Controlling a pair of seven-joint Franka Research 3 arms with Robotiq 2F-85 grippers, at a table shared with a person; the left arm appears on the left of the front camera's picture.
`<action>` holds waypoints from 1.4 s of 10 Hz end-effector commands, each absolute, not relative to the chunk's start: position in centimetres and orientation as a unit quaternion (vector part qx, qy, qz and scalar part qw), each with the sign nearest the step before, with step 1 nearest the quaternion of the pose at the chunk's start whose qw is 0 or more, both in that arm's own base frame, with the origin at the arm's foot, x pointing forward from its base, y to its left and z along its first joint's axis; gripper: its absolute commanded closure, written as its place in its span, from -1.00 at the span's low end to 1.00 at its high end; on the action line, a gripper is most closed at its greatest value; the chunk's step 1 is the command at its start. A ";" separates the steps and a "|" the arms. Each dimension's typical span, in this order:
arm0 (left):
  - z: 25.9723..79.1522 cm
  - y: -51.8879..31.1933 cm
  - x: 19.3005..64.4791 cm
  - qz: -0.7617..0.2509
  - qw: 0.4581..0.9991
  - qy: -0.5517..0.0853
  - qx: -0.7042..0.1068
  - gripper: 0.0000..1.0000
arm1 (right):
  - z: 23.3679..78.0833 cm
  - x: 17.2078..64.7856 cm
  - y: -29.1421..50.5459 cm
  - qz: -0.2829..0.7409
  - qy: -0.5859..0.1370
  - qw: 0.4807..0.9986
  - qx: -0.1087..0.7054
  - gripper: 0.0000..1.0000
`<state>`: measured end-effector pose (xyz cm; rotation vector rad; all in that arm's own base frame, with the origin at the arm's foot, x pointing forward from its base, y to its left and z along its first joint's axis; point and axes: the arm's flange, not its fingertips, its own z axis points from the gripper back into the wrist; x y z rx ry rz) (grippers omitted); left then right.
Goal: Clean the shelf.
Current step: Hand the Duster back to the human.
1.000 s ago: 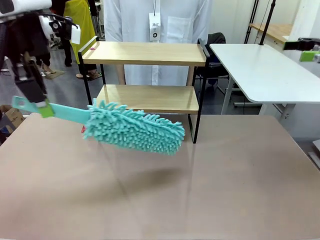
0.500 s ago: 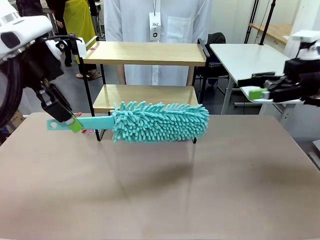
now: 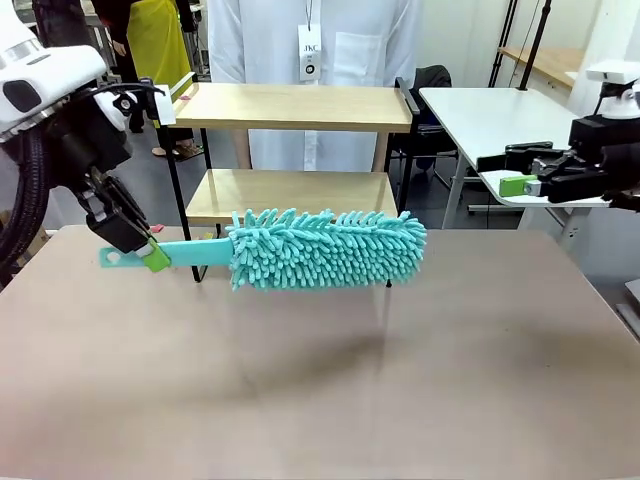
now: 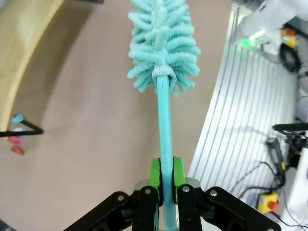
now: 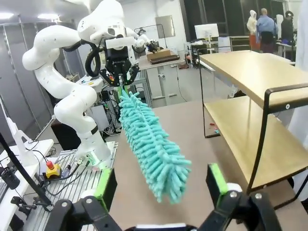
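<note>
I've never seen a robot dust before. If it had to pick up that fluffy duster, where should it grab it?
By the flat handle, not the fluffy head, which would just squash. The handle is thin and stiff, so two fingers can pinch its flat faces from either side, near the end. That is how the left gripper holds the duster now, shut on the handle, head pointing away.

White arm [image 5: 62, 43], black end effector [image 4: 166, 185], green pads.

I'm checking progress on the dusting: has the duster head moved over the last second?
Yes. The duster, held in the shut left pincer, has swung up and toward picture right, levelling out in front of the shelf, whose right leg it now reaches.
</note>
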<state>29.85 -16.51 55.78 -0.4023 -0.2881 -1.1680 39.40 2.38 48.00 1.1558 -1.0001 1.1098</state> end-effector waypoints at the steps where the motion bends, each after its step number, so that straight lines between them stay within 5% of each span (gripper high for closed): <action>1: 55.0 -17.2 30.6 -0.578 0.762 -0.181 -0.230 0.74 | 46.4 39.4 3.2 0.463 -0.432 0.591 0.500 -1.00; 14: 52.5 -16.1 31.0 -0.591 0.756 -0.179 -0.217 0.74 | 38.4 37.3 11.6 0.433 -0.416 0.568 0.562 -1.00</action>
